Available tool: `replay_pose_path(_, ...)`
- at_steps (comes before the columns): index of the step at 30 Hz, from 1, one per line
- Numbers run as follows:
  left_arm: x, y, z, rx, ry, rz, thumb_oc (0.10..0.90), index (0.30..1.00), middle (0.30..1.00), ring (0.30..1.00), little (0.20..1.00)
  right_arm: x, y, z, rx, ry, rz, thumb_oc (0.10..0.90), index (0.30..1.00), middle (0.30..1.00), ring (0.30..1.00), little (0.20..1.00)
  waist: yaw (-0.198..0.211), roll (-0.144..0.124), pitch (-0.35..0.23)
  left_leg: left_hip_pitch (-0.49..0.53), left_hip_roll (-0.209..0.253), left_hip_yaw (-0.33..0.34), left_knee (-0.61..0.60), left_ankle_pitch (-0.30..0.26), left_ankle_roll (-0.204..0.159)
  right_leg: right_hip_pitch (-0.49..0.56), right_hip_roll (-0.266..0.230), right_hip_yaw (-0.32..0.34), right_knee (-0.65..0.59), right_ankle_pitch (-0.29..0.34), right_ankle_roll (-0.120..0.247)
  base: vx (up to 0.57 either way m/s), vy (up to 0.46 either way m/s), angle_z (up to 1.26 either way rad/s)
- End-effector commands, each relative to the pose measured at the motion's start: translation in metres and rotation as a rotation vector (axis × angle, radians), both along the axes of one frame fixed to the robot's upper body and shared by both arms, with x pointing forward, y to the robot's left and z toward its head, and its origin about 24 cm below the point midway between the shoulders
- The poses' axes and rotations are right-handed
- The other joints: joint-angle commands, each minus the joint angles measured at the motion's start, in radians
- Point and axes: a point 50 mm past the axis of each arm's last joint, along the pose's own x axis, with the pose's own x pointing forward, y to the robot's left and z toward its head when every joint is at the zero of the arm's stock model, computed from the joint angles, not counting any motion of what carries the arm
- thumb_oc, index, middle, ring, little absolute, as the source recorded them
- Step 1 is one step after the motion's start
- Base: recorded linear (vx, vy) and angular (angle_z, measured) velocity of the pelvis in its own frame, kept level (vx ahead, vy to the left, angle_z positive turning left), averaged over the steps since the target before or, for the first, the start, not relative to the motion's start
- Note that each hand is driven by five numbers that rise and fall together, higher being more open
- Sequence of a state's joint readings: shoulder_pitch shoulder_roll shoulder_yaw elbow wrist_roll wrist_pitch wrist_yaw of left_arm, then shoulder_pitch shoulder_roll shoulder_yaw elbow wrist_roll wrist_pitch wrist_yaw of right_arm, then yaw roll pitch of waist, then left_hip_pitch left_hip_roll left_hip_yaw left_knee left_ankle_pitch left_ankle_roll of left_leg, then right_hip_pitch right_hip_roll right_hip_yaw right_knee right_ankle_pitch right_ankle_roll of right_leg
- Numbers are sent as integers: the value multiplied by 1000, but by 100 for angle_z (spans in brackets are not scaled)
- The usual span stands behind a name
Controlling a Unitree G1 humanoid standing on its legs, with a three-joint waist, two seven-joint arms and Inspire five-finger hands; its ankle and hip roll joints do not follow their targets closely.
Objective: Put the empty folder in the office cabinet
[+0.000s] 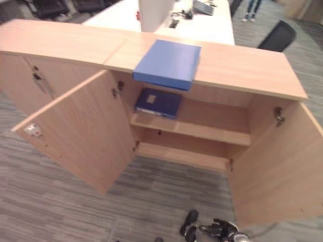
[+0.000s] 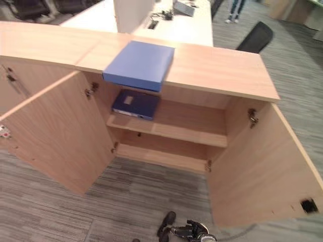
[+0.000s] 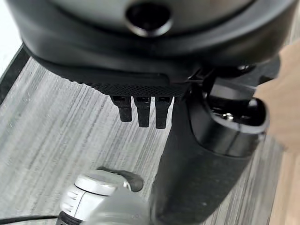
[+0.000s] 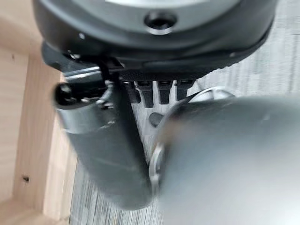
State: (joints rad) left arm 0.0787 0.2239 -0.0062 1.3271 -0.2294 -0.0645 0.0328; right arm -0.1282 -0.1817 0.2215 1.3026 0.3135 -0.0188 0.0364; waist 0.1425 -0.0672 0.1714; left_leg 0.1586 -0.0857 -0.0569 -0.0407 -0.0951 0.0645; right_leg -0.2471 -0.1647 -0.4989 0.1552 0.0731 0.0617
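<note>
A light-blue box folder lies flat on top of the wooden office cabinet, its front edge jutting over the open compartment. A darker blue folder lies on the left end of the upper shelf inside. Both cabinet doors stand wide open. My left hand hangs over the carpet in the left wrist view, fingers straight and holding nothing. My right hand hangs in front of the open cabinet in the right wrist view, fingers straight and holding nothing too.
The open left door and right door swing out over the grey carpet on either side. The lower shelf holds nothing. Behind the cabinet are a white desk, a black chair and a person's legs.
</note>
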Motion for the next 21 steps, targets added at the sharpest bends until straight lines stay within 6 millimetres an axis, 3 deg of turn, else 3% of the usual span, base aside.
replay_pose_path(1, -13, 5, 0, 19, 52, 7, 800, 900, 900, 900, 900, -15, -20, -1, -83, 52, 46, 800, 900, 900, 900, 900, 12, 1, -47, 27, 4, -73, -47, -65, -7, 66, 13, 17, -106, 47, 68, 245, -92, 27)
replay_pose_path(7, 15, 3, 2, 34, -12, -57, 800, 900, 900, 900, 900, -9, -25, 2, -99, 31, 61, 800, 900, 900, 900, 900, -10, 7, -42, 26, 41, -74, -25, -100, -5, 21, 13, 18, 13, -26, 38, 152, -76, 3)
replay_pose_path(8, 29, 1, 4, 35, -45, -104, 800, 900, 900, 900, 900, -5, -23, 3, -100, 21, 78, 800, 900, 900, 900, 900, -19, 6, -39, 23, 49, -65, -2, -117, -5, 11, 14, 28, 42, -44, 28, 122, -66, 5)
replay_pose_path(12, 53, -11, 7, 20, -116, -207, 800, 900, 900, 900, 900, -6, -21, 2, -112, 35, 137, 800, 900, 900, 900, 900, -24, -3, -37, -12, 47, -28, 159, -161, -35, 69, 38, 26, 11, -77, 7, 114, -96, -2)
replay_pose_path(13, 55, -14, 7, 5, -130, -208, 800, 900, 900, 900, 900, -7, -21, 2, -113, 40, 145, 800, 900, 900, 900, 900, -20, -5, -35, -31, 41, -17, 220, -153, -52, 93, 46, 26, -7, -81, 1, 107, -157, -3)
replay_pose_path(14, 62, -21, 7, -29, -163, -195, 800, 900, 900, 900, 900, -8, -22, 2, -117, 43, 147, 800, 900, 900, 900, 900, -1, -15, -16, -101, 34, 7, 375, -91, -94, 150, 57, 24, -53, -89, -12, 54, -122, -4)
replay_pose_path(17, 63, -29, 6, -73, -178, -172, 800, 900, 900, 900, 900, -6, -23, 3, -118, 38, 140, 800, 900, 900, 900, 900, 10, -28, 1, -190, 49, 49, 454, -74, -105, 188, 53, 16, -88, -95, -16, 8, -82, 0)
replay_pose_path(18, 63, -29, 6, -73, -178, -172, 800, 900, 900, 900, 900, -6, -23, 3, -118, 37, 140, 800, 900, 900, 900, 900, 11, -27, 0, -193, 50, 50, 458, -76, -105, 187, 55, 17, -89, -94, -17, 77, 0, 8)
replay_pose_path(19, 58, -32, 4, -108, -165, -155, 800, 900, 900, 900, 900, -6, -22, 2, -113, 38, 140, 800, 900, 900, 900, 900, 18, -47, -3, -243, 52, 75, 412, -136, -78, 214, 42, 32, -117, -89, -3, 121, 52, 11)
replay_pose_path(21, 56, -29, 4, -117, -169, -128, 800, 900, 900, 900, 900, -5, -21, 2, -115, 39, 150, 800, 900, 900, 900, 900, 27, -58, -6, -293, 63, 68, 345, -91, -79, 234, 38, 59, -126, -79, 11, 90, 86, -10)
